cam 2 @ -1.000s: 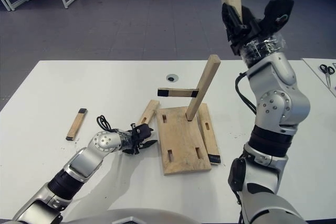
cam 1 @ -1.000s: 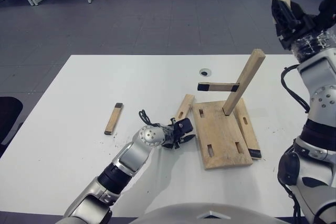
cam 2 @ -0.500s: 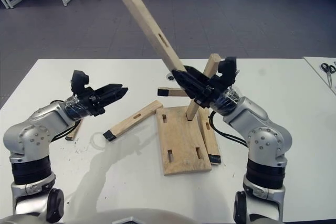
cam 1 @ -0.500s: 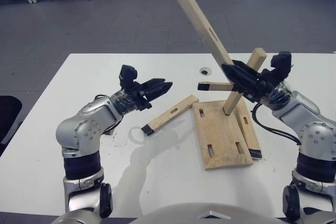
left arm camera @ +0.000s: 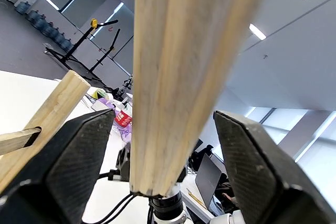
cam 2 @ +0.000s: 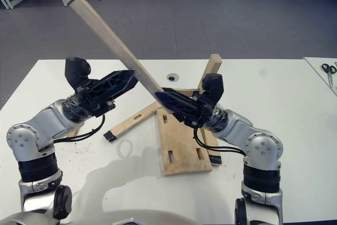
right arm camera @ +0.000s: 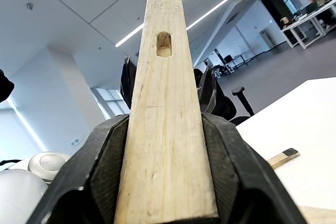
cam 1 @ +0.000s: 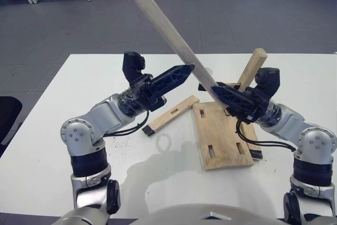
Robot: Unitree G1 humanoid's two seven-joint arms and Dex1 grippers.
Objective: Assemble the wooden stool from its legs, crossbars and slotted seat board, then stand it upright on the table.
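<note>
Right gripper (cam 1: 220,94) fingers clamp the lower end of the leg (cam 1: 168,31), which slants upward over the desk (cam 1: 58,114). Left gripper (cam 1: 185,70) fingers are spread, flanking the leg with gaps on both sides. The seat board (cam 1: 224,143) lies flat below.

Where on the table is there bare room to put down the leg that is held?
Bare: the table along its left edge, its near edge before the loose leg, its far right corner past the upright leg. Crowded: around the seat board.

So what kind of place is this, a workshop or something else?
Likely an open-plan office or lab rather than a workshop: a white table on a grey floor, strip ceiling lights overhead, and office desks in the background.
</note>
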